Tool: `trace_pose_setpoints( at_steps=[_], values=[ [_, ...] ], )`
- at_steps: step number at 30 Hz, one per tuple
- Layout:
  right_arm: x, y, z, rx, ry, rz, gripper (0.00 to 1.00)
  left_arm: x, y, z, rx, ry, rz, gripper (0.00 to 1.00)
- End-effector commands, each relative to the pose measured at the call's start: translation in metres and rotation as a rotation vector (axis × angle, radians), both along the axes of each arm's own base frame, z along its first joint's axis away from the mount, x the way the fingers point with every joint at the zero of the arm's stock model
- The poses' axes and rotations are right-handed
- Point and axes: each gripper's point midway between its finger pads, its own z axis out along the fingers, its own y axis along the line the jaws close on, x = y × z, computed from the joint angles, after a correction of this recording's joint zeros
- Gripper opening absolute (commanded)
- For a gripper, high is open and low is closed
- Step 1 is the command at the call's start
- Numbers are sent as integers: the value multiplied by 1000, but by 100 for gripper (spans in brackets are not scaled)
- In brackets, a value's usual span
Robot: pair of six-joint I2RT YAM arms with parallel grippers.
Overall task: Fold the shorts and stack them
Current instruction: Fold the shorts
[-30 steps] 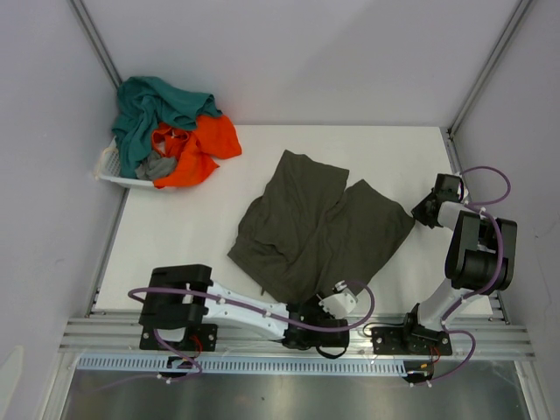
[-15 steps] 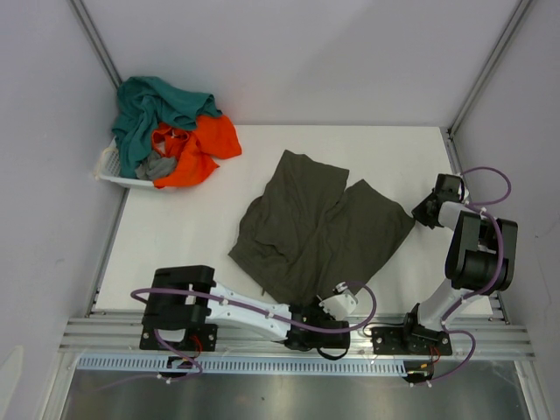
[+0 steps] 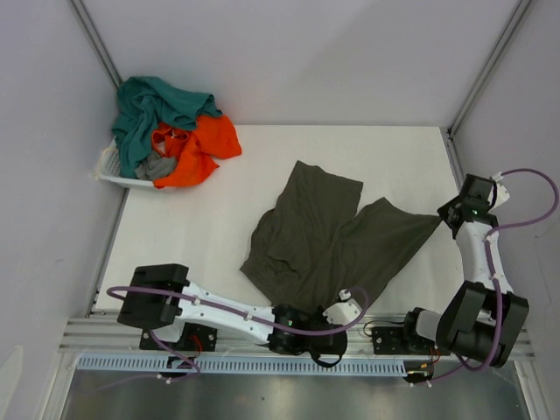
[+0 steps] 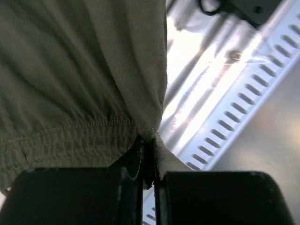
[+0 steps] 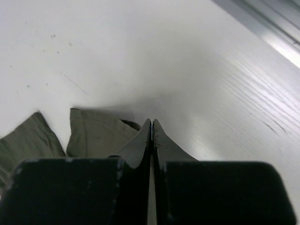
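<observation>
white table [image 3: 192, 227], pale grey walls [image 3: 306, 61]

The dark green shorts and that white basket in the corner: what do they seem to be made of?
The olive shorts look like soft, matte woven cloth, perhaps cotton: they wrinkle loosely, and the left wrist view shows a gathered, stitched waistband. The basket looks like white plastic with what seems an openwork rim, though the piled clothes hide most of it.

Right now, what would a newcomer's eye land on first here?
The olive shorts lie spread in the middle, pinched at the waistband by the left claw at the near edge and at a leg hem by the right claw on the right. A bright teal and orange heap overflows a white basket in the far left corner.
</observation>
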Motion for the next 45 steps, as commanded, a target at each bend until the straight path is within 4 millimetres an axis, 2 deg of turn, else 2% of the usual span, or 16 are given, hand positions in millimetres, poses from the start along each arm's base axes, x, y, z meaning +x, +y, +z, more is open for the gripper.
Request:
trace_pose_setpoints(
  at_steps=[1,7,11,14,15,16,18,19,24,25,27,28,31,34,35,45],
  values=[
    [-22,-18,29,-36,-6,-69,0,-33,-29,33,-128,93,-111,0],
    [-24,-17,61,-47,-29,-42,0,-52,-36,63,-246,195,-182,1],
    [-13,-12,94,-42,-102,-11,0,-47,-21,89,-336,238,-200,0],
    [-1,-4,110,-30,-135,24,0,-25,1,102,-404,288,-175,0],
    [5,3,109,-33,-122,42,0,-7,11,98,-410,290,-128,1],
    [8,7,112,-33,-124,49,0,-2,21,95,-414,303,-116,1],
    [21,16,121,-43,-141,70,0,16,36,116,-482,295,-73,1],
    [28,30,124,-42,-147,105,0,19,46,111,-481,302,-60,0],
    [62,65,151,-49,-187,170,0,51,86,130,-550,273,64,1],
    [72,80,145,-46,-167,206,0,55,90,130,-559,275,79,1],
    [85,90,154,-58,-182,216,0,63,101,123,-558,285,124,1],
    [94,95,146,-57,-164,224,0,67,104,121,-560,288,141,0],
    [114,129,143,-63,-164,291,0,75,112,109,-567,314,194,1],
    [131,141,144,-71,-174,311,0,80,119,93,-577,341,239,1],
    [141,149,133,-72,-151,329,0,83,123,88,-574,342,260,1],
    [190,187,115,-104,-139,369,0,108,154,69,-578,303,406,2]
  ],
)
